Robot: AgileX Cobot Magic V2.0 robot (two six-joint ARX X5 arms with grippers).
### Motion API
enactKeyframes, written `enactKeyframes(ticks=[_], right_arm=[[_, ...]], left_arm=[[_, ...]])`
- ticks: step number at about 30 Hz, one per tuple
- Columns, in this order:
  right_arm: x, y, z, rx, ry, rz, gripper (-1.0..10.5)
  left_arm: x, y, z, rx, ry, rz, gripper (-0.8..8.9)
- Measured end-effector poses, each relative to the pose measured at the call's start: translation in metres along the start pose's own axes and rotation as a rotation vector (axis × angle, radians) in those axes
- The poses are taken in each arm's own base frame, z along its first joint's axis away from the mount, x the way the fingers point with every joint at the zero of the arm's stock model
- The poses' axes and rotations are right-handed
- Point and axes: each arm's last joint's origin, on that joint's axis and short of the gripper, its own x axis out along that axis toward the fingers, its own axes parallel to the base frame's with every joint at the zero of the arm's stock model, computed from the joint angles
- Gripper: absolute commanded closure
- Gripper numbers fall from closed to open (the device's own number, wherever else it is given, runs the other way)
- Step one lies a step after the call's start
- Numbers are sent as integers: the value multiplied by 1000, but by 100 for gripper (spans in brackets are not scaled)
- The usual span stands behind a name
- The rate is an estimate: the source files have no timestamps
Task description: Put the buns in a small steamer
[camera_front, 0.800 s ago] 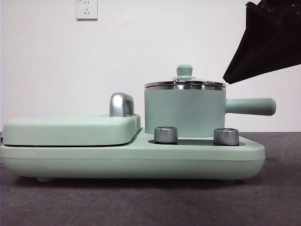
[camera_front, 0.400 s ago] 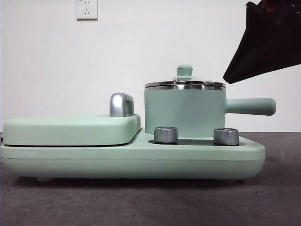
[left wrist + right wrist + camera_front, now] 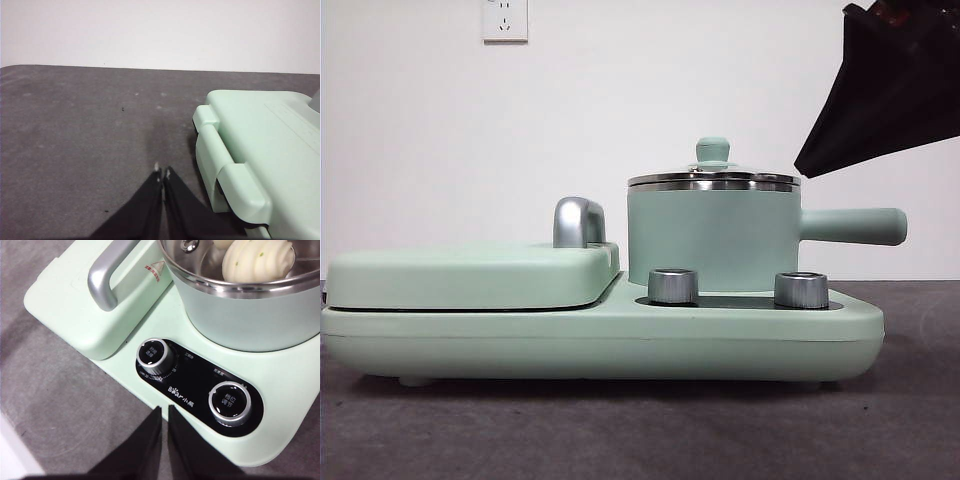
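Note:
The small steamer [image 3: 710, 235] stands on the right half of the mint-green cooker, lid on, green knob [image 3: 712, 150] on top, long handle pointing right. Through the glass lid in the right wrist view I see the pot [image 3: 250, 315] holding the white ridged bun [image 3: 257, 260] and an edge of the smooth bun [image 3: 223, 243] beside it. My right gripper [image 3: 164, 410] is shut and empty, hovering off the cooker's front edge near the control panel. My left gripper [image 3: 162, 172] is shut and empty over the grey table, beside the griddle's hinged end [image 3: 260, 140].
The flat lidded griddle [image 3: 470, 275] with its chrome handle [image 3: 578, 222] fills the cooker's left half. Two steel knobs [image 3: 672, 286] [image 3: 800, 290] sit in front of the pot. A black arm [image 3: 890, 90] hangs at the top right corner. A wall outlet [image 3: 505, 20] is behind.

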Motion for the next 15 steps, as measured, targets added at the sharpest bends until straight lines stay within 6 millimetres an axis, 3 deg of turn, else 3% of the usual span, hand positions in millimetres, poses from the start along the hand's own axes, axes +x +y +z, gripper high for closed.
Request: enactKeyframes(ticks=[4, 8, 15], right_arm=[[-11, -1, 2, -74, -60, -45, 928], [-31, -12, 1, -172, -219, -205, 927], [-50, -45, -58, -185, -451, -468, 928]], left_arm=[[0, 0, 0, 0, 0, 0, 806], [0, 0, 0, 0, 0, 0, 806], [0, 0, 0, 0, 0, 0, 806]])
